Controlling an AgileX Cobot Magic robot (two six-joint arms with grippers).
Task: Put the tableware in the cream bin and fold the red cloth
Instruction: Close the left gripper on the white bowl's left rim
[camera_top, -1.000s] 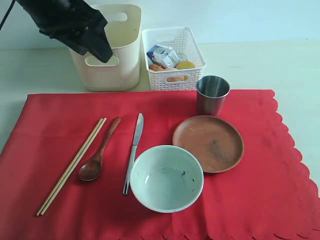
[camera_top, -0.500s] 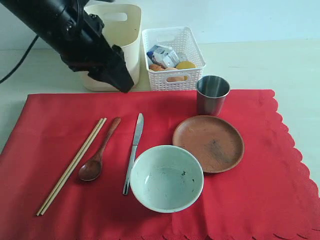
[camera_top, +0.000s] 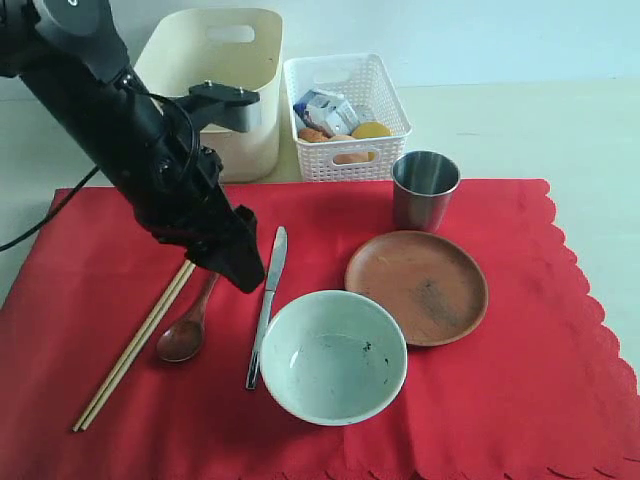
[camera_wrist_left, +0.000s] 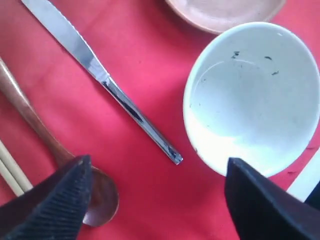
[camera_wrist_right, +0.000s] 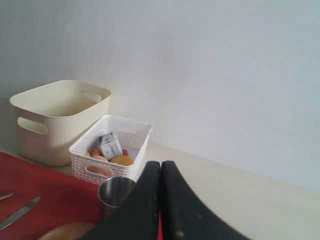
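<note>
Tableware is laid out on the red cloth (camera_top: 520, 400), which is spread flat over a pale table (camera_top: 540, 120) before a light wall (camera_wrist_right: 210, 75). The pale bowl (camera_top: 333, 355) is set near the cloth's front edge. From it, the brown plate (camera_top: 416, 285) is seen at 2 o'clock, the steel cup (camera_top: 425, 195) at 1 o'clock, the knife (camera_top: 268, 290) just beside at 9 o'clock, and the wooden spoon (camera_top: 183, 338) and chopsticks (camera_top: 125, 365) farther out at 9 o'clock. Off the cloth, the cream bin (camera_top: 268, 90) is placed at 11 o'clock and the white basket (camera_top: 345, 160), filled with food items (camera_top: 335, 115), at 12 o'clock. The left arm (camera_top: 110, 120) is extended downward from 10 o'clock. The left gripper (camera_top: 243, 270) is poised over the cloth between spoon handle and knife, jaws spread wide, nothing held. The right gripper (camera_wrist_right: 160, 170) is noted raised, fingers pressed together, empty.
</note>
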